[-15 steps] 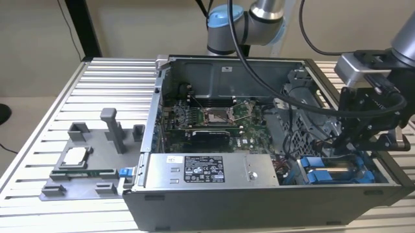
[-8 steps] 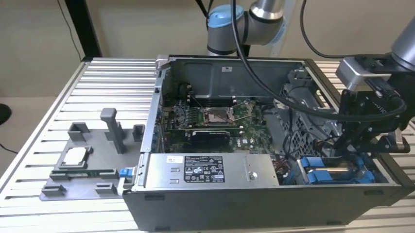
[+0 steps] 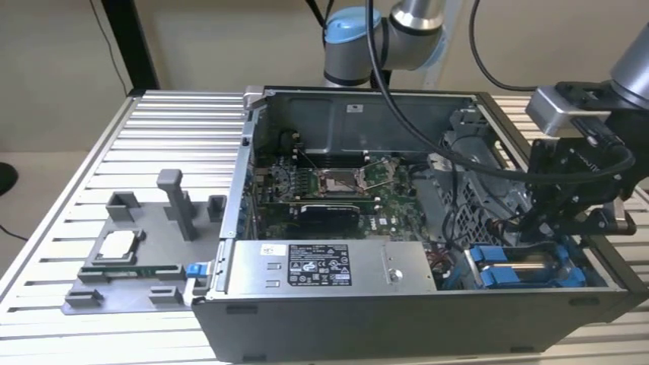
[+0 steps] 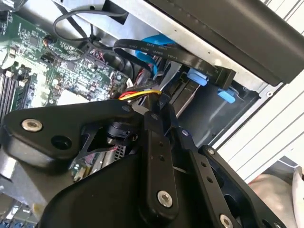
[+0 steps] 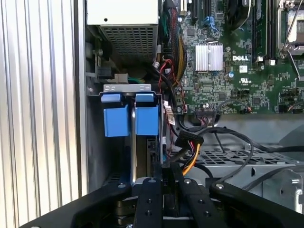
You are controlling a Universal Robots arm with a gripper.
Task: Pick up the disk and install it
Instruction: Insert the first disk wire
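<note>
Where the worktop [image 3: 152, 152] is farthest from the fingers, at the exterior view's left, a grey holder [image 3: 163, 293] lies flat with a small square silver chip [image 3: 114, 247] on it. Closer to the fingers stands the open computer case [image 3: 406, 327]. Inside it, a large grey box [image 3: 324, 266] with a black-and-white sticker lies along the near wall. Behind this box is the green motherboard [image 3: 335, 190], well apart from the fingers.

At the exterior view's right the arm reaches down into the case, and the fingers [image 3: 552, 220] hang just above the drive bay. The disk [image 3: 530, 271] lies flat in this bay, below the fingers. Its silver-grey body shows between the bright blue parts of its carrier.

In the first wrist view two blue tabs of the disk [image 5: 145, 121] are ahead of the fingers [image 5: 149, 194] and apart from them. A bundle of yellow, red and black wires [image 5: 190, 159] passes just beside the fingertips. In the second wrist view the fingers [image 4: 156, 147] point toward the blue tabs at the other end of the disk [image 4: 197, 77], and the wires [image 4: 140, 95] are close to the tips.

The fingers are drawn together, with the tips nearly meeting. As far as I can see they hold nothing, but their own black links hide part of the tips, so this is not fully sure.
</note>
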